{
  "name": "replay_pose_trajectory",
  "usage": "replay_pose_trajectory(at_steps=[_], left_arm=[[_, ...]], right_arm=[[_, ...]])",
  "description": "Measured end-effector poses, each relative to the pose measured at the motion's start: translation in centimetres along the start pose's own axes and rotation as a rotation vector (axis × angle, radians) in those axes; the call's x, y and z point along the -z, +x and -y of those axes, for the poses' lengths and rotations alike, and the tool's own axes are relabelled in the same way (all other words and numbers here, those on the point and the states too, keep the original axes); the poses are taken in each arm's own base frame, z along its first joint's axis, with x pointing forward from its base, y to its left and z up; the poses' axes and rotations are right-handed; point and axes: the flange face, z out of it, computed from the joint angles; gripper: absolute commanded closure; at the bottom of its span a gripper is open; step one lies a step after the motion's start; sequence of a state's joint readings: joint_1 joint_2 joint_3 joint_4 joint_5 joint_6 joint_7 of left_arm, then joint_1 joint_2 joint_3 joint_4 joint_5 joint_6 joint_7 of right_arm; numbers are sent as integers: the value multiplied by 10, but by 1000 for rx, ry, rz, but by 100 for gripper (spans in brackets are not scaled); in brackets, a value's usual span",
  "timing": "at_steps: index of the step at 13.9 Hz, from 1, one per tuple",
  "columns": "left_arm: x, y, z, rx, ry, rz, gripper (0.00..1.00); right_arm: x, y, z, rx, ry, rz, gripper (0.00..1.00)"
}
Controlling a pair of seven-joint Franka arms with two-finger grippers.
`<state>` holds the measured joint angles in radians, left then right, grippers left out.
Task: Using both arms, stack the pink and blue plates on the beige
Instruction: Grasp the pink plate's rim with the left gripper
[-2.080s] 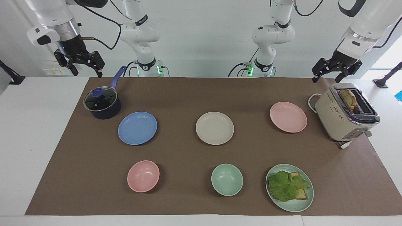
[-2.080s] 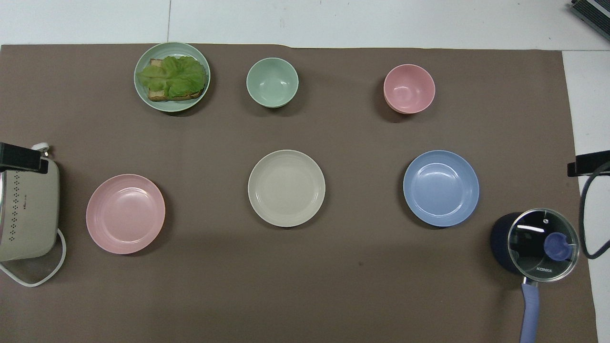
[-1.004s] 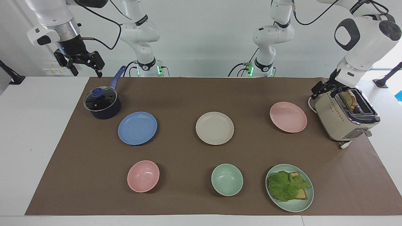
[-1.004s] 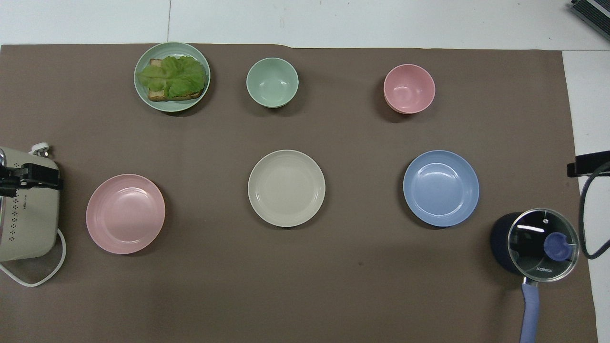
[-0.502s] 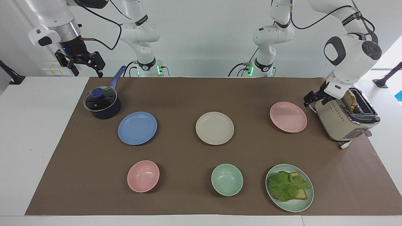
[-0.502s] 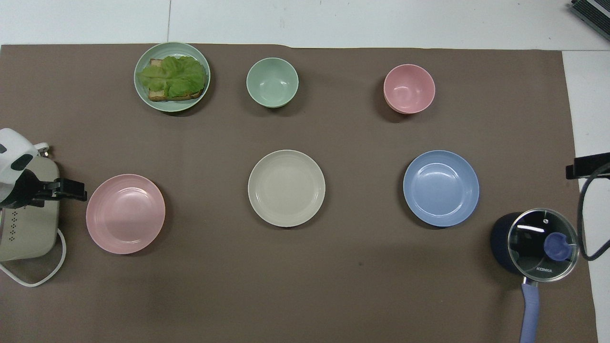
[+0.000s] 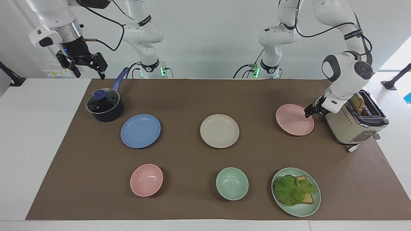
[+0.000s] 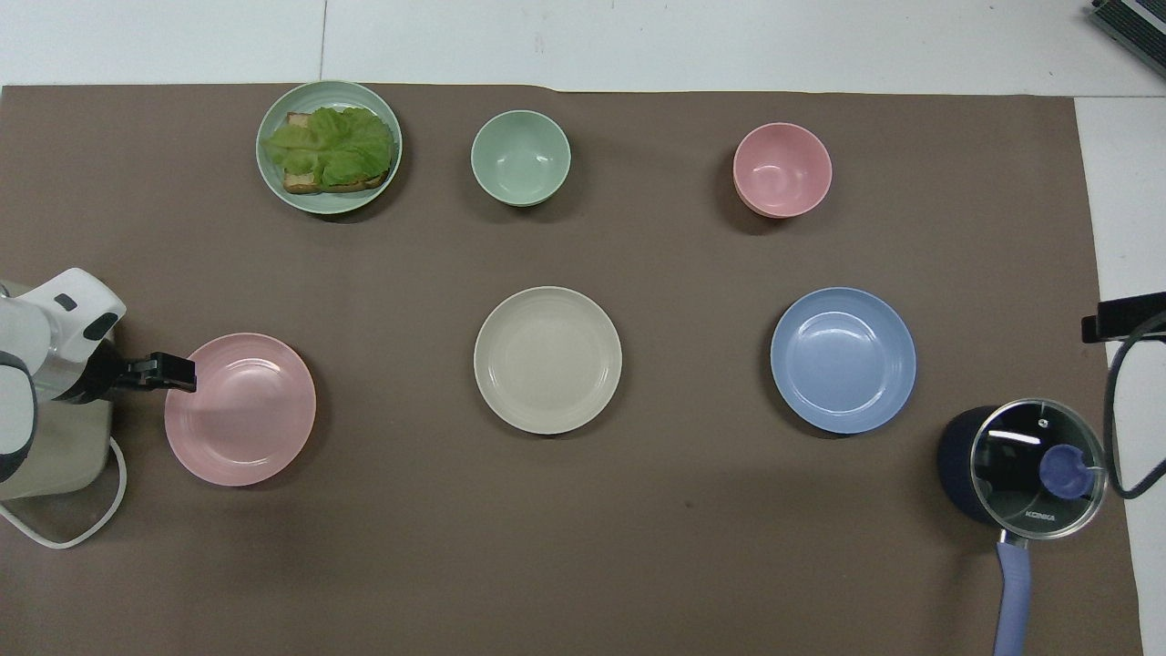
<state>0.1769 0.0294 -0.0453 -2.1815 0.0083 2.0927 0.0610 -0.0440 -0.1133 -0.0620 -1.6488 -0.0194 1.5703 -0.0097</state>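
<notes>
**A:** You are looking first at the pink plate (image 7: 294, 119). It is lying flat on the brown mat (image 7: 192, 96) toward the left arm's end of the table, just beside the toaster (image 7: 354, 120). The beige plate (image 7: 219, 131) is sitting in the middle of the mat, and the blue plate (image 7: 140, 131) is lying toward the right arm's end, next to the lidded saucepan (image 7: 104, 106). All three are well apart; nothing is stacked yet.

**B:** And where are your grippers standing?

**A:** The left gripper (image 7: 310, 111) is hanging low over the rim of the pink plate, on the toaster's side. Its fingers are apart and are holding nothing. The right gripper (image 7: 85, 65) is waiting high near the saucepan, also spread and empty.

**B:** What could be going wrong for you from here?

**A:** I am thinking the rim is the risk. The plate is shallow, so if you are closing the fingers too high, they are probably sliding off the edge and pushing the plate over the mat. Also the left arm's wrist is passing very close to the toaster; a wide swing is perhaps knocking it. When you are carrying the plate by one edge, it may be tilting and landing off-centre on the beige one.
</notes>
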Motion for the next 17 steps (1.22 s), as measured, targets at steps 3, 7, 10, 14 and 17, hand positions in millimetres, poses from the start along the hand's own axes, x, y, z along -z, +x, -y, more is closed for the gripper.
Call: replay_pose_trajectory(at_steps=[3, 7, 10, 14, 17], left_arm=[[-18, -1, 0, 0, -2, 27, 0], [-35, -7, 11, 21, -5, 34, 0], [-41, -9, 18, 33, -8, 44, 0], [-49, -10, 16, 29, -9, 52, 41], [-54, -8, 16, 29, -9, 44, 73]], right_arm=[[0, 0, 0, 0, 0, 0, 0], [-1, 0, -1, -1, 0, 1, 0], [-1, 0, -1, -1, 0, 1, 0], [-1, 0, -1, -1, 0, 2, 0], [-1, 0, -1, -1, 0, 2, 0]])
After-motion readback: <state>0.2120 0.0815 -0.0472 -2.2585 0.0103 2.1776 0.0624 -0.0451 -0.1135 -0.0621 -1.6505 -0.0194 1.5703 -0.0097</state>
